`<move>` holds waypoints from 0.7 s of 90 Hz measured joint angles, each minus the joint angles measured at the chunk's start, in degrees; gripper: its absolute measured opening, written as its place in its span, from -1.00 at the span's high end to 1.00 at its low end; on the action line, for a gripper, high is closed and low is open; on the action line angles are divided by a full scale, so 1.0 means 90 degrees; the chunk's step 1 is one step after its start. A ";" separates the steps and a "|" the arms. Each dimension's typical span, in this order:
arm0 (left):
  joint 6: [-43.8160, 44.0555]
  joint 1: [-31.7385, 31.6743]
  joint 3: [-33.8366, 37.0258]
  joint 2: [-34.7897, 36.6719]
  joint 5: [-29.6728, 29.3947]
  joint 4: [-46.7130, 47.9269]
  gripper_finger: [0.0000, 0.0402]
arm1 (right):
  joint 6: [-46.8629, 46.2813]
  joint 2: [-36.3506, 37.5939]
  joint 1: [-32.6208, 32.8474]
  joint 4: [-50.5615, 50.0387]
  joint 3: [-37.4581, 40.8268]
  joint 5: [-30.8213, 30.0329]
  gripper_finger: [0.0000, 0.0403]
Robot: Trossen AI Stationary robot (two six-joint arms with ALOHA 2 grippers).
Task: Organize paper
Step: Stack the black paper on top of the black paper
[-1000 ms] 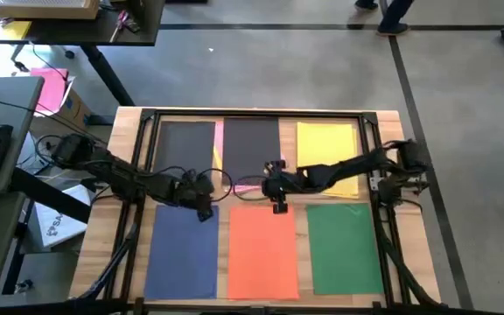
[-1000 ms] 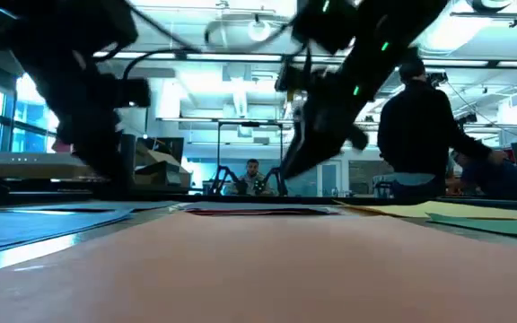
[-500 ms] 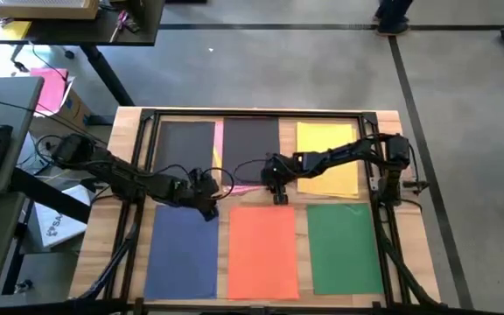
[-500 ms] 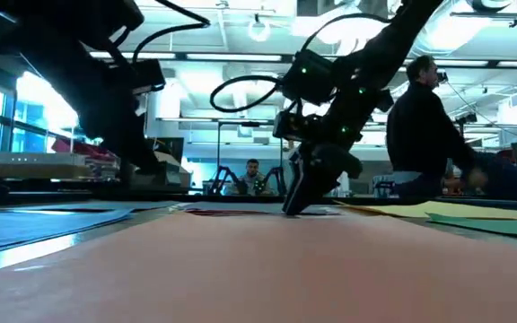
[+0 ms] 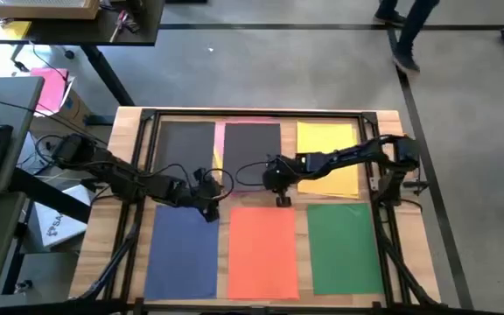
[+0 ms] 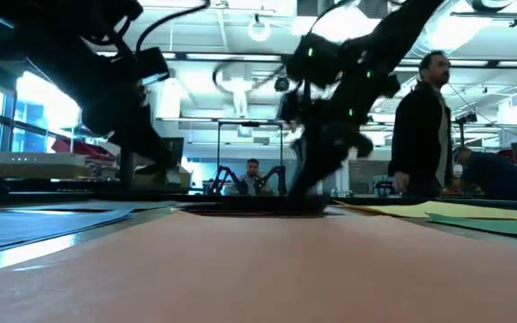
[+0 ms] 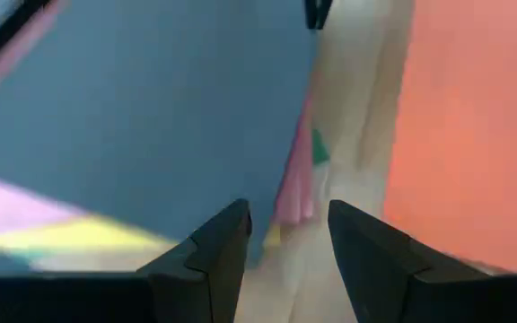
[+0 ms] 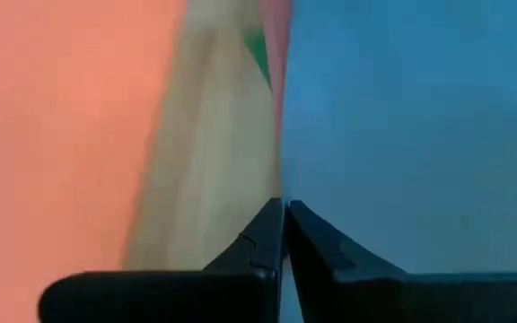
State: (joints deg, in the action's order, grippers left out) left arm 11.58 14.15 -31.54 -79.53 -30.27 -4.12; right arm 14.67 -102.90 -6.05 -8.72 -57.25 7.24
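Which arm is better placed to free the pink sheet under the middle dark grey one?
Probably right. The right gripper, fingers shut, sits at the near edge of the middle dark grey paper sheet covering the pink paper sheet. The left gripper, open, hovers by the blue paper sheet's corner.

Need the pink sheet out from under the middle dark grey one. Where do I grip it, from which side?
Take the pink sheet by its exposed strip beside the left dark grey sheet, coming down from above. It lies flat, mostly covered by the middle dark grey sheet, so probably press and slide before pinching. The right gripper sits at that sheet's near edge.
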 joint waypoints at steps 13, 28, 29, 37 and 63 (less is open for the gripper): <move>-0.1506 0.0002 -0.0001 -0.0081 -0.0074 -0.0895 0.29 | -0.0250 0.0195 0.0063 0.0046 0.0000 0.0027 1.00; -0.2982 -0.0061 -0.0004 -0.0454 0.0334 -0.1814 0.20 | -0.0467 0.0268 0.0152 0.0126 -0.0005 0.0095 1.00; -0.3003 -0.0073 -0.0004 -0.0492 0.0379 -0.1850 0.19 | -0.0473 0.0269 0.0163 0.0138 -0.0005 0.0117 1.00; -0.2998 -0.0170 -0.0006 -0.0815 0.0426 -0.2031 0.08 | -0.0487 0.0273 0.0252 0.0203 -0.0005 0.0358 1.00; -0.2970 -0.0287 -0.0302 -0.1862 -0.0075 -0.2244 0.00 | -0.0769 0.0281 0.0563 0.0421 -0.0007 0.0396 1.00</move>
State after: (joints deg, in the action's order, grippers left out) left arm -15.15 11.57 -34.26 -96.28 -30.95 -24.32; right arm 7.75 -100.38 -0.98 -4.93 -57.32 10.80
